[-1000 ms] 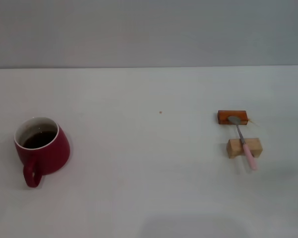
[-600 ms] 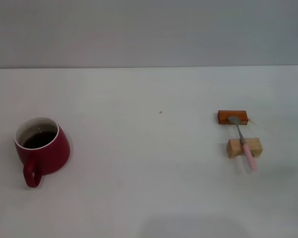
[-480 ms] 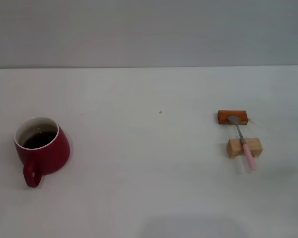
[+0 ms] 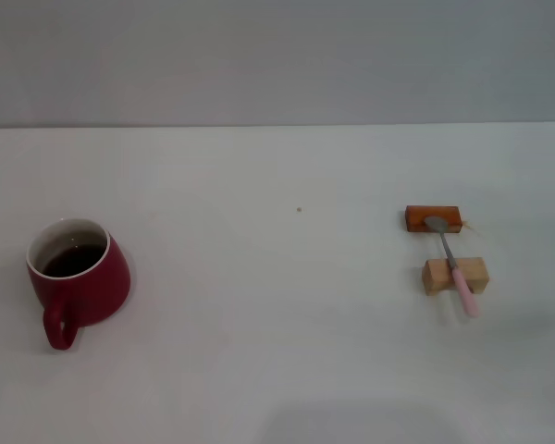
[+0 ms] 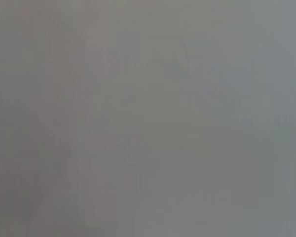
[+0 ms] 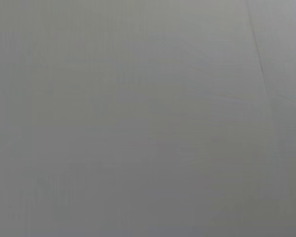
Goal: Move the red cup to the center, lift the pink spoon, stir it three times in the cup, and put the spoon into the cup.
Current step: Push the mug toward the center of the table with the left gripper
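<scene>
Notably, neither arm showed (finger state untellable); the red cup [image 4: 79, 276], holding dark liquid, might slop if dragged rightward abruptly.

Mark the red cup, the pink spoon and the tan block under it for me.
red cup [image 4: 91, 287]: head view, outer wall.
pink spoon [image 4: 463, 292]: head view, pink handle.
tan block [image 4: 437, 276]: head view, front face.

Neither arm nor gripper appears in any view. Both wrist views show only a featureless grey surface. A tiny dark speck [image 4: 299, 209] on the table [image 4: 277, 351] is too small to identify. The table is cut off at the head view's edges.
</scene>
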